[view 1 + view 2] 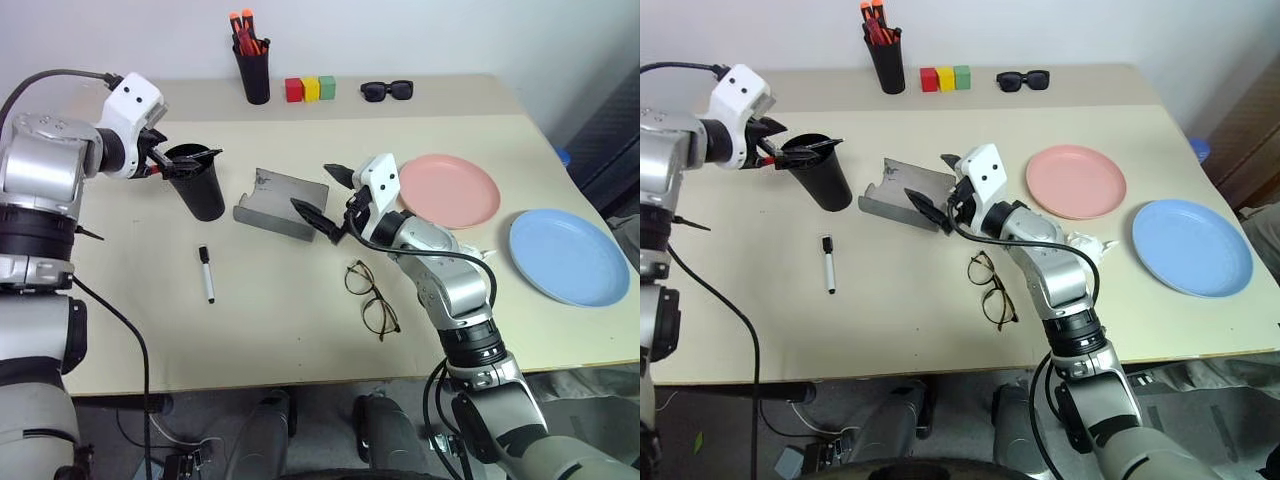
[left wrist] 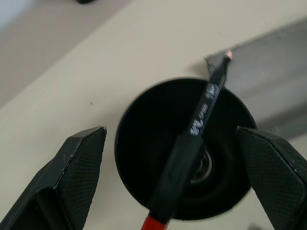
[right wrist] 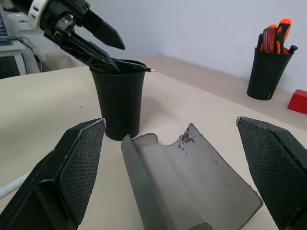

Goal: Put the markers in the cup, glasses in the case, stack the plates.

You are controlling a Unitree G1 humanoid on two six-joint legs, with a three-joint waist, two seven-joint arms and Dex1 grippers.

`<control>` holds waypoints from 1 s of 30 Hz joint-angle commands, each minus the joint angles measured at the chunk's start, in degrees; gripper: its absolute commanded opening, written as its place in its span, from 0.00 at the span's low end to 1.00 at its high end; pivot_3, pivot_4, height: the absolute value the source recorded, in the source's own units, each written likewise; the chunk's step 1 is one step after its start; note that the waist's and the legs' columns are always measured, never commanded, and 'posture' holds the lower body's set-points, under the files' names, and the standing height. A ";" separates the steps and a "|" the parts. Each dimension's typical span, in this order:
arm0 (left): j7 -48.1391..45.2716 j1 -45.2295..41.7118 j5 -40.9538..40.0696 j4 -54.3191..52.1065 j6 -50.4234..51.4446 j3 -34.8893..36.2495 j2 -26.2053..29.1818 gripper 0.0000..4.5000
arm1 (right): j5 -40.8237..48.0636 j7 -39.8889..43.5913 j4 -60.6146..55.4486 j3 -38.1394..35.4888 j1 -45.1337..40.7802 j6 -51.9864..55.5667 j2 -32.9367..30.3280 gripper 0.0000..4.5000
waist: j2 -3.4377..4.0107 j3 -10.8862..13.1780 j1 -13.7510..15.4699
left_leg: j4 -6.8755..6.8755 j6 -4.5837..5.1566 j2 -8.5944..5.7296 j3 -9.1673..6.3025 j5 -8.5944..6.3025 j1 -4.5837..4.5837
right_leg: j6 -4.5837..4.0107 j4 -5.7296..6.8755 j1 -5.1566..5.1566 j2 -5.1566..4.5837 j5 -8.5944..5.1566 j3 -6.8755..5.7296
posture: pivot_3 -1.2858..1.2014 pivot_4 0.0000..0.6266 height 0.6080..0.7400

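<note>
Black marker (image 2: 192,143) lies slantwise across the cup (image 1: 198,185) rim, between the left pincer (image 2: 177,158) fingers, spread wide; right pincer (image 3: 172,167) gapes empty by the case (image 1: 280,203).

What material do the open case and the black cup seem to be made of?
Case: probably felt over a stiff shell; its grey surface looks matte and fibrous, with a frayed edge. Cup: likely plastic; smooth, matte black, with a thin even wall.
</note>
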 commanded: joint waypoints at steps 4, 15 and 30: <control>-2.89 -3.60 3.16 5.72 -4.00 -1.27 -1.45 0.88 | -0.04 -0.24 -2.88 -0.50 -0.29 -1.22 0.10 1.00 | 0.00 0.00 0.03 | 0.00 0.00 0.01 -0.01 0.00 0.00 | 0.00 0.00 0.00 0.00 0.00 0.00 | 0.52 0.24 1.00; 1.69 -4.54 6.66 10.45 -7.05 0.76 -3.53 0.02 | -0.10 0.06 -2.53 -0.42 -0.68 -1.46 0.00 1.00 | -0.01 0.01 0.00 | 0.01 0.01 0.01 -0.02 0.00 -0.01 | 0.01 0.03 -0.01 0.00 0.00 0.00 | 0.52 0.24 1.00; 8.14 -7.52 5.62 14.92 -5.71 6.00 -4.57 0.02 | -0.20 0.75 -1.65 -0.22 -1.28 -1.71 0.16 1.00 | -0.02 0.01 0.00 | 0.03 0.01 0.01 -0.02 0.00 -0.02 | 0.02 0.06 -0.02 0.00 0.00 0.00 | 0.52 0.24 1.00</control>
